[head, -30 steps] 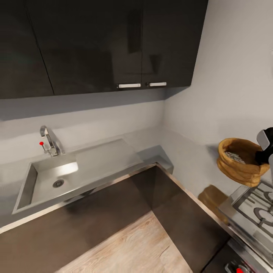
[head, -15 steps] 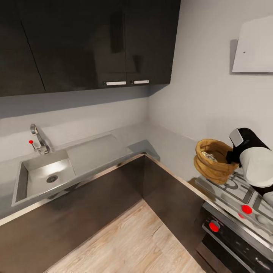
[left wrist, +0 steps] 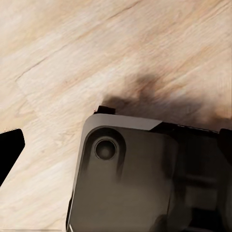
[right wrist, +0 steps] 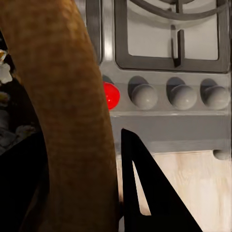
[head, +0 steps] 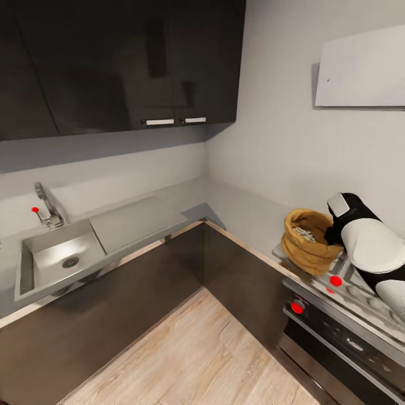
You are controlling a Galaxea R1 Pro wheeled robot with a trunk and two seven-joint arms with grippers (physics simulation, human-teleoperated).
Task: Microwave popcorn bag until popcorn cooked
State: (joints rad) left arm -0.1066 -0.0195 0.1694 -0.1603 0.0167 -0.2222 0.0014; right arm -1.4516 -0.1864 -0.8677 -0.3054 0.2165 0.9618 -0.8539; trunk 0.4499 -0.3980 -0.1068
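Observation:
The tan popcorn bag (head: 306, 243) hangs over the stove's near-left corner, and pale popcorn (head: 304, 232) lies in its mouth. My right gripper (head: 332, 234) is shut on the bag's rolled rim on the side nearer me. The right wrist view has that thick rim (right wrist: 63, 111) running between the dark fingers (right wrist: 145, 193), with a few kernels (right wrist: 5, 72) beside it. In the left wrist view my left gripper (left wrist: 117, 144) is open and hangs over the wooden floor, one black fingertip (left wrist: 10, 147) at the edge. The light grey countertop (head: 236, 205) runs round the corner. The microwave is out of view.
A steel stove (head: 360, 292) with red knobs (head: 336, 280) and a grate (right wrist: 174, 34) sits below the bag. A sink (head: 53, 259) with a tap is at the left. Dark wall cabinets (head: 124, 62) hang above, and a white hood (head: 360, 70) is on the right wall. The wooden floor (head: 191, 354) lies in front.
The whole view has swung right, so the sink and the cabinets have slid left. The bag stays in my right gripper and now hangs over the stove's corner instead of beside it.

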